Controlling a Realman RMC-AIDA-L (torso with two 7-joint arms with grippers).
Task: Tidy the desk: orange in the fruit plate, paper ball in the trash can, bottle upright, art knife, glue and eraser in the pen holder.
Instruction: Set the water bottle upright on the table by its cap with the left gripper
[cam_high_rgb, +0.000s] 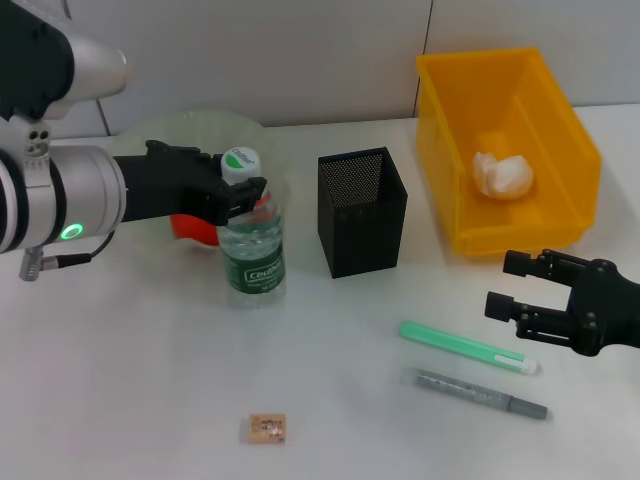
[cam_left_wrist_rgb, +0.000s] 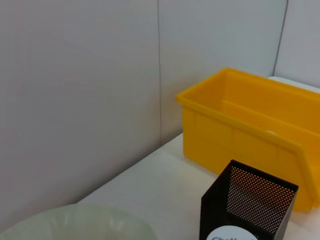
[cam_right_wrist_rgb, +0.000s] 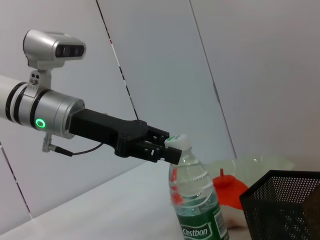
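Trash can (cam_high_rgb: 560, 230), yellow, sits just beyond the right gripper (cam_high_rgb: 512, 290), whose fingers are spread apart on nothing; the paper ball (cam_high_rgb: 503, 175) lies inside it. Bottle (cam_high_rgb: 252, 245) stands upright, its neck clamped by the left gripper (cam_high_rgb: 243, 192). Eraser (cam_high_rgb: 268, 428) lies well below that gripper.

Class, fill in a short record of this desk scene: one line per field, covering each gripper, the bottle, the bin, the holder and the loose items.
left gripper: shut on bottle neck
right gripper: open, near green stick
bottle: upright
bin: holds paper ball
holder: nothing seen inside
loose: green stick, grey knife, eraser
orange: behind bottle
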